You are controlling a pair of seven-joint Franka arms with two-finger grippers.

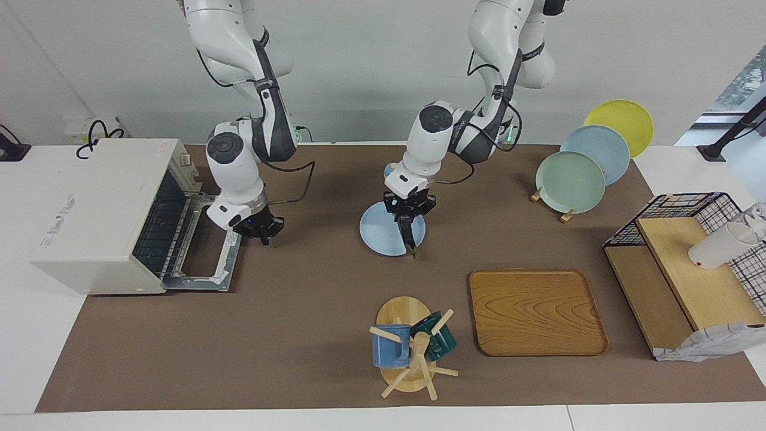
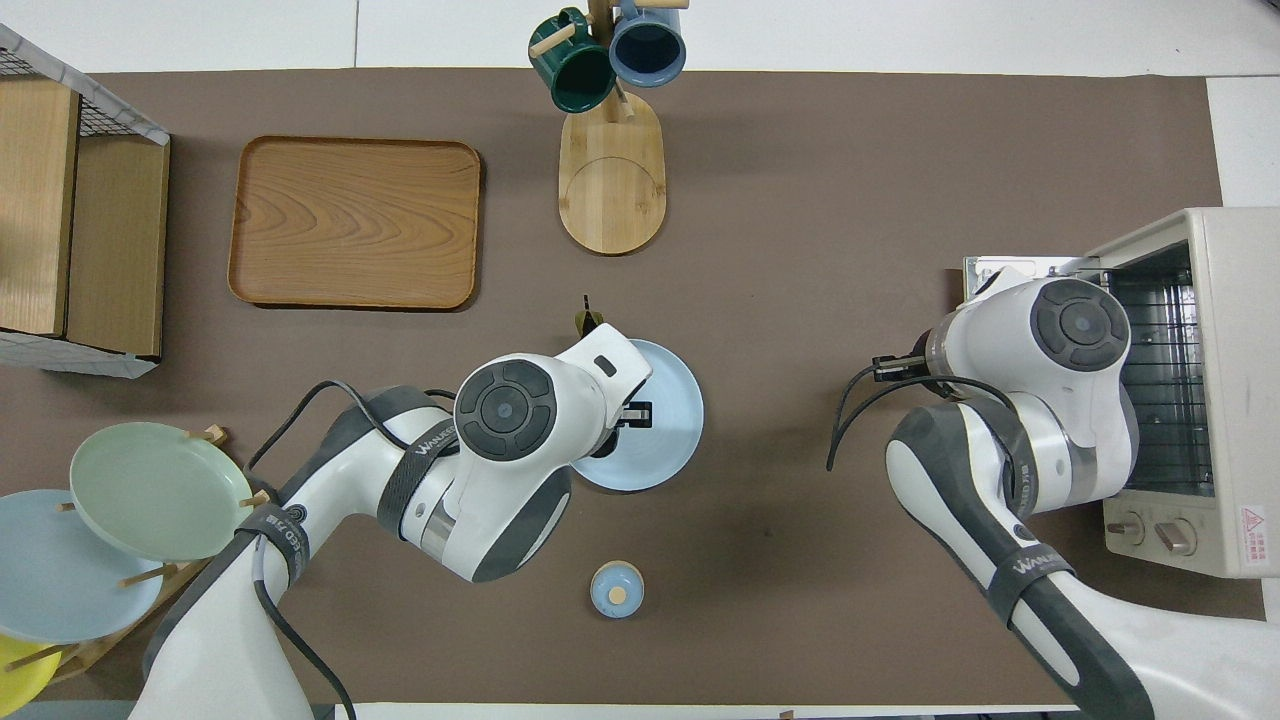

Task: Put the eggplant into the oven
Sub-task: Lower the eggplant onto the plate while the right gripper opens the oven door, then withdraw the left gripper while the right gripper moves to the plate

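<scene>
The eggplant (image 1: 411,244) is dark and slim, and my left gripper (image 1: 409,232) is shut on it over the light blue plate (image 1: 378,234). Its greenish stem end (image 2: 588,321) pokes past the plate's rim on the side away from the robots. Whether it still rests on the plate I cannot tell. In the overhead view the left wrist hides most of it. The off-white oven (image 1: 99,209) stands at the right arm's end of the table. Its door (image 1: 206,254) lies open and flat, and the wire rack (image 2: 1160,380) shows inside. My right gripper (image 1: 265,234) is shut and holds nothing, just beside the open door.
A wooden tray (image 1: 535,310) and a mug tree (image 1: 410,353) with two mugs lie farther from the robots than the plate. A rack of plates (image 1: 571,182) and a wire shelf (image 1: 688,269) stand at the left arm's end. A small blue lidded jar (image 2: 617,588) sits near the robots.
</scene>
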